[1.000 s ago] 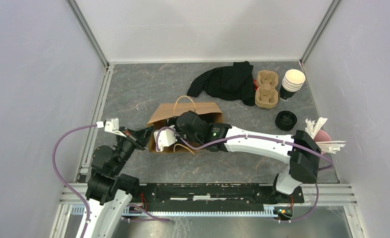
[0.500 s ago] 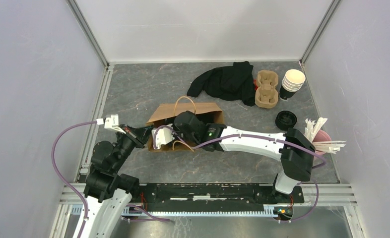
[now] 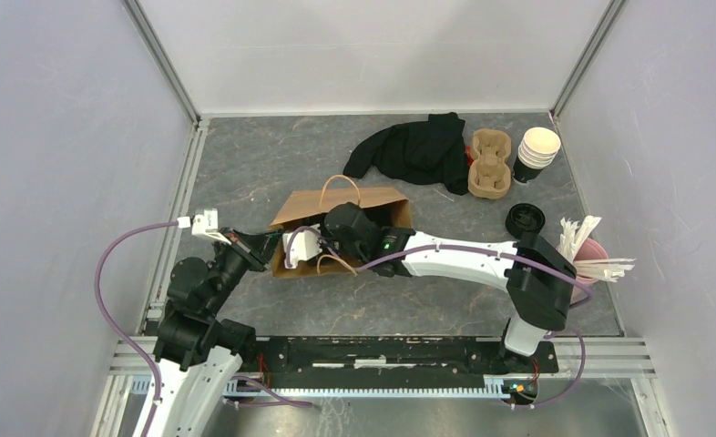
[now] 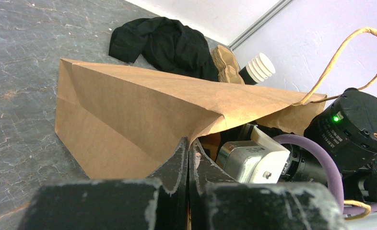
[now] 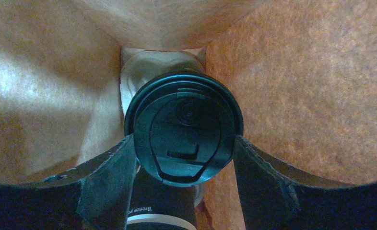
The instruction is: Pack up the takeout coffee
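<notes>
From above, the bag (image 3: pixel 377 201) stands upright mid-frame. The left gripper (image 3: pixel 263 244) sits at its lower-left lip. The right arm (image 3: pixel 464 259) reaches into the mouth, its tip hidden inside.

Left wrist view: the fingers are pressed together at bottom centre, apparently pinching the bag's lip to hold the mouth up.

Right wrist view: inside the bag, the right gripper (image 5: pixel 182 146) is clamped on a lidded cup (image 5: pixel 184 124) at centre frame, fingers at the lid's sides. The second cup I cannot place.

My judgement of the risks: the paper could slip from the left pinch and sag onto the arm. Squeezing at the lid could pop it off. Let go in the bag, the cup could tip and leak.
</notes>
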